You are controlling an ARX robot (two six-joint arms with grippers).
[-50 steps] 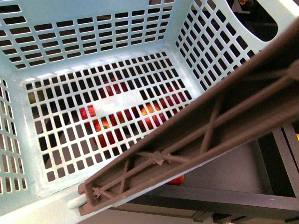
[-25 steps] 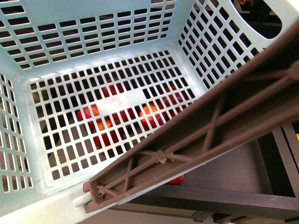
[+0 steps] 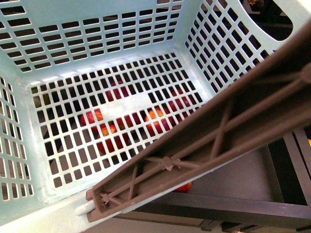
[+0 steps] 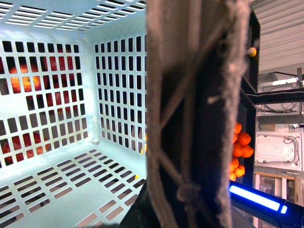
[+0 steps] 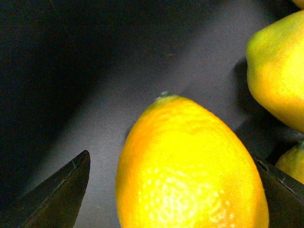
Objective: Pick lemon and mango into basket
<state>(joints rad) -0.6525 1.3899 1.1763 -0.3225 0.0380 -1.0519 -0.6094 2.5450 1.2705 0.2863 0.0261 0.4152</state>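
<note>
The light turquoise basket [image 3: 97,29] hangs close before the front camera, empty, its brown ribbed handle [image 3: 218,131] running across the lower right. In the left wrist view the basket's inside wall [image 4: 47,156] and its handle [image 4: 190,114] fill the frame; my left gripper [image 4: 185,211] is shut on the handle. In the right wrist view the bright yellow lemon [image 5: 185,161] lies on a dark grey surface between the spread black fingers [image 5: 61,194] of my right gripper [image 5: 173,190], which is open around it and not touching it. No mango is recognisable.
Red-blushed fruits [image 3: 104,128] show through the basket's slotted base. A dark shelf frame [image 3: 243,204] lies below the handle. Orange tangerines [image 4: 240,152] pile up beyond the handle. Two more yellow fruits [image 5: 278,66] lie beside the lemon.
The basket has shifted slightly right and down in the front view between the earliest frame and the middle one, then held still.
</note>
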